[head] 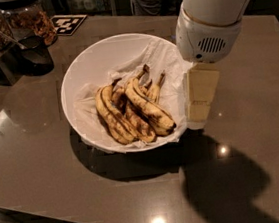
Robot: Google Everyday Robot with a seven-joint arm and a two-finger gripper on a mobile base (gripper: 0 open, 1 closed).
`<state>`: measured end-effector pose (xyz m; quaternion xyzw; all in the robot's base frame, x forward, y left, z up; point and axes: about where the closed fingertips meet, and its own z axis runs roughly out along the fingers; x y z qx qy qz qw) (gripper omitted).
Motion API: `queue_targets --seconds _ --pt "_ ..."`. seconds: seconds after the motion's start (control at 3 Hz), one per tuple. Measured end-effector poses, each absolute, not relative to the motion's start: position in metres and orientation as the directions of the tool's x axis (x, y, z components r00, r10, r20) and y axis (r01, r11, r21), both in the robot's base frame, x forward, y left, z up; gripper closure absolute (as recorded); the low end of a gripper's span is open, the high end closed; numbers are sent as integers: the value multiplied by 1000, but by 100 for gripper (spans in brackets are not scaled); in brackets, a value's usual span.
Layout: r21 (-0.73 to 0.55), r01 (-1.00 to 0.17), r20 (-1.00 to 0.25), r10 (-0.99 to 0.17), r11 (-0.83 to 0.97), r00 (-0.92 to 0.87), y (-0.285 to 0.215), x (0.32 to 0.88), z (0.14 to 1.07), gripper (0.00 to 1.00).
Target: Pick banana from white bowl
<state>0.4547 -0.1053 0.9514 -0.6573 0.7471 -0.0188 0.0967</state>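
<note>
Several other bananas [110, 114] crowd the banana [149, 107] in white bowl [76, 65], mid-frame. Gripper [200, 111] hangs at bowl's right rim, can't tell if open/closed. Nut jars [34, 22] + dark cup [35, 57] upper left.

Gripper [198, 121] at white bowl [76, 65] R rim; banana [147, 104] uncovered.

The wide round white bowl [69, 71] looks smooth and faintly glossy, and is lined with crumpled matt white paper [166, 60]. The long freckled yellow banana [146, 105] has dull skin. The brown table [62, 187] is polished and mirrors the lamps. The cream, matt plastic-looking gripper [200, 110] hangs at the bowl's right rim, under a smooth white arm shell [211, 14].
</note>
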Motion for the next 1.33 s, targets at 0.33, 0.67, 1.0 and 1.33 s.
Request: queue_targets --seconds 0.33,0.67,1.0,1.33 --pt "-147 -970 -118 -977 193 -176 -95 463 944 0" --pt "-123 -955 -100 -961 269 -258 -85 466 936 0" --pt "-135 -949 -114 -956 284 -270 -82 469 938 0" --pt "-130 -942 -134 -947 310 -293 -76 472 935 0"
